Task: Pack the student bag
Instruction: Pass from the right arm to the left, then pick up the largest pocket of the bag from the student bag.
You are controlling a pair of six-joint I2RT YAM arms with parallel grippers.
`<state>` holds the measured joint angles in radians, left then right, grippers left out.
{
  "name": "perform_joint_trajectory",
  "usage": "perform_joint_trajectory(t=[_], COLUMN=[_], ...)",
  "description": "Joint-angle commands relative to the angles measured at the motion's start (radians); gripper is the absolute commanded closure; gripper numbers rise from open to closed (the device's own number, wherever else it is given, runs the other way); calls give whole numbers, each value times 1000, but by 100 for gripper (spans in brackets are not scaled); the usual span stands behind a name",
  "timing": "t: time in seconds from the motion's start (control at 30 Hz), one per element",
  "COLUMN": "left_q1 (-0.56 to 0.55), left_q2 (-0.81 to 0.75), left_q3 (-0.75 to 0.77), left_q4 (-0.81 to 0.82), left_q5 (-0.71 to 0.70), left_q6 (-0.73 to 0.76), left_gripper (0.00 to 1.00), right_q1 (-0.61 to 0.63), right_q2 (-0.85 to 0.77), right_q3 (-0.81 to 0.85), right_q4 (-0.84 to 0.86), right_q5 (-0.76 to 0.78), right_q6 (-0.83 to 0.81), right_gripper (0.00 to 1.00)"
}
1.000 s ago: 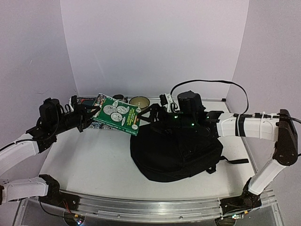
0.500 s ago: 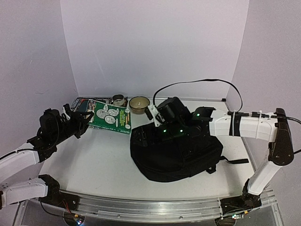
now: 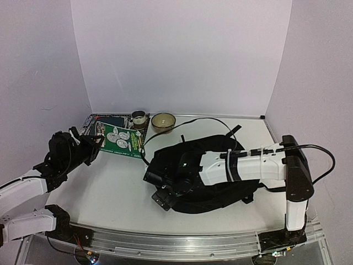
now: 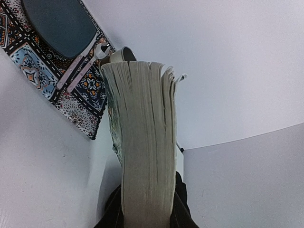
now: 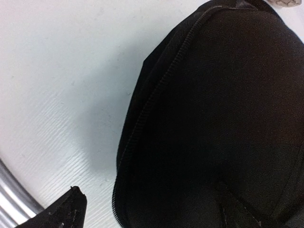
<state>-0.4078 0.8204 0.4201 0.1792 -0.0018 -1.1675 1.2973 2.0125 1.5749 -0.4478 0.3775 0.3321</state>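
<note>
The student bag [image 3: 220, 190], a big black backpack, lies flat right of the table's middle; its zip edge fills the right wrist view [image 5: 213, 118]. My right gripper [image 3: 160, 193] reaches over the bag to its front left rim and is open, one fingertip [image 5: 61, 213] over bare table beside the zip, the other hidden. My left gripper [image 4: 146, 213] is shut on a thick green-covered book [image 3: 118, 141], whose page edges [image 4: 145, 142] rise between the jaws. The book is held low at the back left, apart from the bag.
A patterned placemat [image 3: 102, 120] with a dark plate [image 4: 59, 23] and spoon lies at the back left. Behind the book stand a cup [image 3: 139, 117] and a beige bowl [image 3: 163, 121]. The right arm's black cable [image 3: 190, 121] loops above the bag.
My right arm swung from the bag's back edge across its top to its front left rim. My left arm drew the book back to the left and lower.
</note>
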Motion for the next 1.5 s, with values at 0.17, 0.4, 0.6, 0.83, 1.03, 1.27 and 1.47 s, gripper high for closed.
perform_joint_trajectory(t=[0.17,0.4,0.6,0.83,1.03,1.27,1.47], left_q1=[11,10,9,6,-27,-113,-252], left_q2=[1,-4,-29,-65,-79,-28,46], left_q3=[47,72,78,81,99,143,184], left_q4=[70,50,38,12,5,8,30], left_q5=[42,94,146,196,209,188,95], left_q6=[27,-5,-48,-114,-176,-229,-262], left_gripper=[100,100,100,100,100,100,100], right_q1=[0,0,0,-1,0,-1,-1], right_q2=[19,-38,-106,-157,-169,-163,-169], right_q3=[95,110,141,161,200,253,263], right_q4=[-129,-154,-175,-183,-182,-143,-97], right_q5=[289,340,357,433,572,633,646], right_q6=[-41,-29,-41,-46,57,107,107], right_gripper=[40,81,90,100,100,100,100])
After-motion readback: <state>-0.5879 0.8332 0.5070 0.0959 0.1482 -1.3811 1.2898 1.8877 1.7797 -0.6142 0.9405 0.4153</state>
